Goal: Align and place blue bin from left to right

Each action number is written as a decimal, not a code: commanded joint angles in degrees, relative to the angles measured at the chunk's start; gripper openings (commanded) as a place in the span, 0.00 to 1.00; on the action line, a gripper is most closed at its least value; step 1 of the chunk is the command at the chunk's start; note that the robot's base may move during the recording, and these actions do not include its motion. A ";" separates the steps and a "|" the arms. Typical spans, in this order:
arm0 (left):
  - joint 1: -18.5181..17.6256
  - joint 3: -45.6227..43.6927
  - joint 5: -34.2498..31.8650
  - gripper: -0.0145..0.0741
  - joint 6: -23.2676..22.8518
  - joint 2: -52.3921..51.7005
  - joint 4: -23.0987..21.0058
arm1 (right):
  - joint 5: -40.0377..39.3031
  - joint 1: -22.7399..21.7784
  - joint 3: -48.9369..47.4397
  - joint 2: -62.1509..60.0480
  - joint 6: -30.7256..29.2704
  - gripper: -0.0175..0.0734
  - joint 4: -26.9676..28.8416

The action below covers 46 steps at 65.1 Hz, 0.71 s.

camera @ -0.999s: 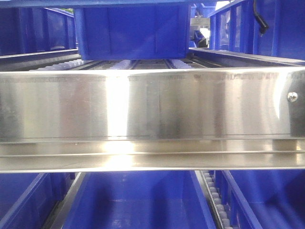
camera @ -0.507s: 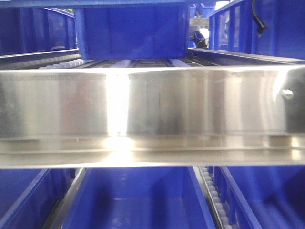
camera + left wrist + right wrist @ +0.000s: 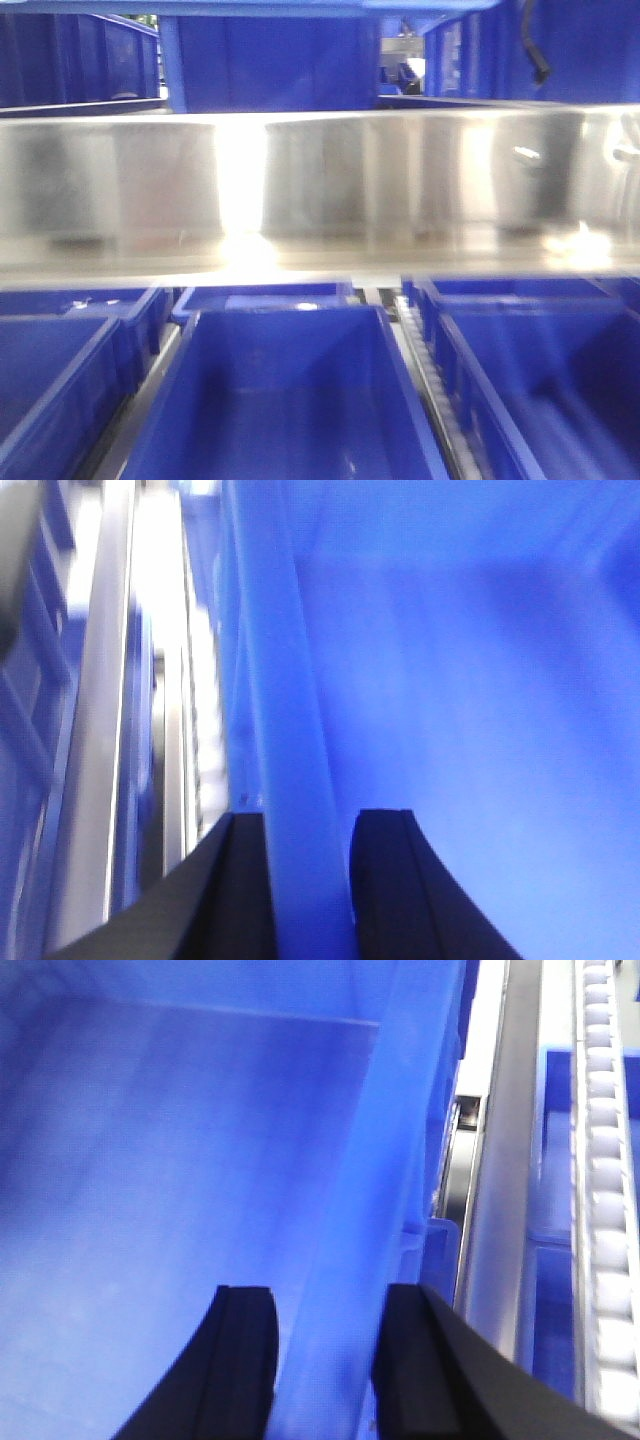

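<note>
Watching this one from the front: the blue bin (image 3: pixel 285 400) sits in the near middle of the lower shelf level, just under the shiny steel rail (image 3: pixel 320 190), and both arms have it by the side walls. The left gripper (image 3: pixel 308 825) has its jaws straddling the left wall, one inside the bin and one outside, pinched narrow on the plastic as far as I can tell. The right gripper (image 3: pixel 325 1300) is doing the same on the right wall. So I'd say we're mid-carry, at the lining-up-and-setting-down part rather than the pickup. The next move looks like squaring the bin with its lane and lowering it evenly so both walls come down together. The roller track (image 3: pixel 605 1210) runs just to its right, and there's a left neighbour bin (image 3: pixel 60 370) and a right neighbour bin (image 3: pixel 540 370) close on either side, so there isn't much room to drift sideways. As for contents, the held bin looks bare inside, just plain blue floor in both wrist views. The neighbours and the further bin behind it (image 3: pixel 265 295) look empty too, though the front view is pretty smeary. The upper shelf bins (image 3: pixel 270 60) only show their outsides, so I can't tell what's in them.
</note>
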 commanded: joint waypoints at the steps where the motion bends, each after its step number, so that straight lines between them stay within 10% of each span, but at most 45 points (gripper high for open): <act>1: -0.81 -1.54 -10.18 0.04 -0.26 -2.08 -7.07 | -5.45 0.04 -0.77 0.40 0.90 0.02 0.62; 46: -0.81 -1.54 -16.16 0.04 -0.26 -2.08 -7.07 | -5.45 0.04 -0.77 0.40 0.90 0.02 0.62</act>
